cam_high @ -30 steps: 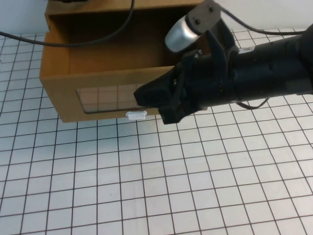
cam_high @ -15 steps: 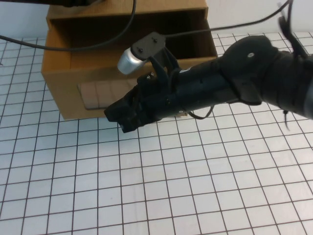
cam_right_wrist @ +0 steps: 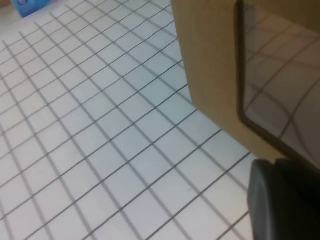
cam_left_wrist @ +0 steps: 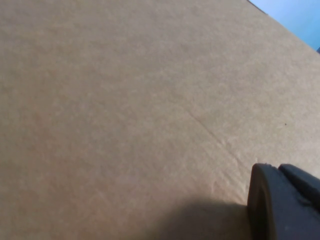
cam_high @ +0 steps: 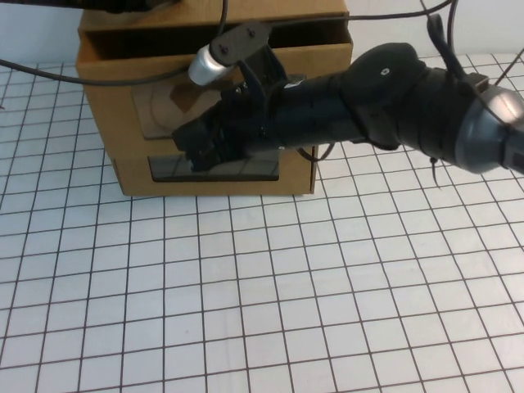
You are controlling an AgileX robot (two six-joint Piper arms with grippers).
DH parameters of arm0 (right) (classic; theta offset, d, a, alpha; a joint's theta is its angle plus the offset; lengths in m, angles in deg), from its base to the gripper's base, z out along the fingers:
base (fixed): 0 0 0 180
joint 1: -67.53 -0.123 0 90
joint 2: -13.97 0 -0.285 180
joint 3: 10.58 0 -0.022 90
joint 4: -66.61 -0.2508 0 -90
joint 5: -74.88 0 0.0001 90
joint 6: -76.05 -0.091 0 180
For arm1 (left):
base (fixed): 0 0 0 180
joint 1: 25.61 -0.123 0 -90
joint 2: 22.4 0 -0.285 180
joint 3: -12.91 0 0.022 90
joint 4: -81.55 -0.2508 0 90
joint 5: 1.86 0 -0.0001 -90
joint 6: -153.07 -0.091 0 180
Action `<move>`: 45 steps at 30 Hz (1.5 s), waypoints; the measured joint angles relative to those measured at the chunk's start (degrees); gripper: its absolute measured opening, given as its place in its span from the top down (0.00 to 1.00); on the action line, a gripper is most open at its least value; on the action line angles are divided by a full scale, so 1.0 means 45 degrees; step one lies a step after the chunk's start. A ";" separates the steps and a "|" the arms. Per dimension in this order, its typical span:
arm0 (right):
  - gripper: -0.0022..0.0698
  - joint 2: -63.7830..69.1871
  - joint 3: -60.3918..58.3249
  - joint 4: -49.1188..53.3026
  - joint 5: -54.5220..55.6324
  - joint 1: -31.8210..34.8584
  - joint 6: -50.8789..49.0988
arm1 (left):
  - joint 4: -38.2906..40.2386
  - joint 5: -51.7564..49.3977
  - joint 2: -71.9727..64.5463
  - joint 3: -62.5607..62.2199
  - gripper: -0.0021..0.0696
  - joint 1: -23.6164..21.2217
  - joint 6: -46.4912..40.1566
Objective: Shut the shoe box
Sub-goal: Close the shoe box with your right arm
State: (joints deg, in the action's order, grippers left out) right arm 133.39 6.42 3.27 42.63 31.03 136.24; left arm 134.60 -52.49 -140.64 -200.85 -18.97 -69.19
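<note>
The shoe box is the upper brown cardboard drawer at the back of the table. Its front, with the clear window, still sticks out well past the front of the box beneath it. A dark gap still shows along its top. Its white pull tab is hidden behind my right gripper, which is shut and pressed against the drawer front low down. In the right wrist view the gripper is right against a cardboard front. My left gripper lies against plain cardboard, and its arm is above the box's top.
A similar cardboard box with its own window sits under the drawer on the white gridded table. Its front fills part of the right wrist view. Black cables run across the box's top.
My right arm swung left and towards the box with its gripper on the drawer front. The drawer slid back from far out to partly in. The white tab went out of sight.
</note>
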 joint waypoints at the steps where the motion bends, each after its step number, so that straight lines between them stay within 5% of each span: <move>1: 0.99 0.0143 0.0145 0.0000 0.0091 0.0027 0.0169 | 0.0000 -0.0024 0.0000 0.0000 0.98 0.0000 0.0000; 33: 0.99 0.1649 0.2036 -0.0257 0.1949 0.0454 0.0584 | 0.0100 -0.0318 0.0000 -0.0020 0.98 -0.0058 -0.0023; 45: 0.99 -0.0020 0.2036 0.1570 -0.0208 0.0624 0.0348 | 0.0273 -0.3784 0.0850 -0.1529 0.98 -0.1212 -0.0023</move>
State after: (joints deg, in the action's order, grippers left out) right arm 133.30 15.59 10.34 41.69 33.84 137.81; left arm 135.83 -69.51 -136.81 -207.72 -24.42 -69.29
